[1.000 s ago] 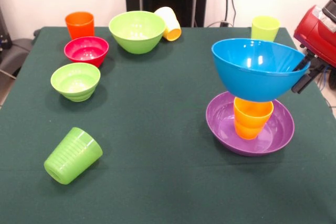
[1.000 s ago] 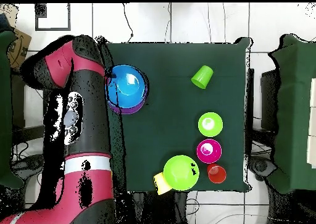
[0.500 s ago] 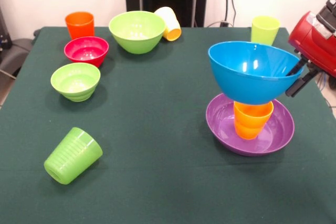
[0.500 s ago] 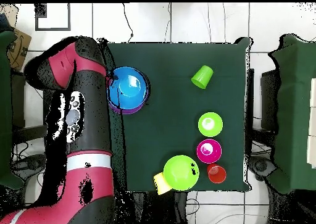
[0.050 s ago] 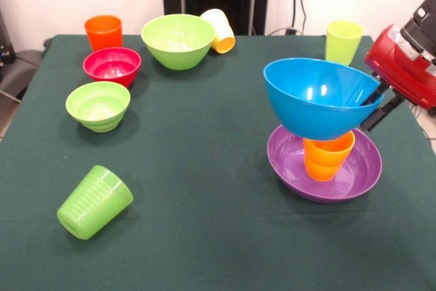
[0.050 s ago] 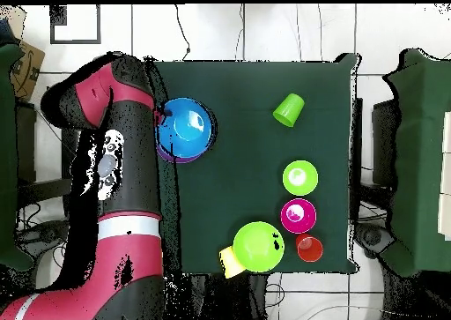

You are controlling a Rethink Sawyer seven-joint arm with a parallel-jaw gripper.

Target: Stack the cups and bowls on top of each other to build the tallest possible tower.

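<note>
A large blue bowl sits tilted on top of an orange-yellow cup, which stands upright in the wide purple bowl; whether it rests on the cup or hovers just above it is unclear. My gripper is shut on the blue bowl's right rim, one finger inside and one outside. In the overhead view the blue bowl covers most of the purple bowl, right beside the red arm.
A ribbed green cup lies on its side at the front left. Along the left and back stand a small lime bowl, red bowl, orange cup and large lime bowl. A tipped pale yellow cup and an upright yellow-green cup are there too.
The gripper has carried the blue bowl a little to the left and slightly lower over the orange-yellow cup. Everything else stays put.
</note>
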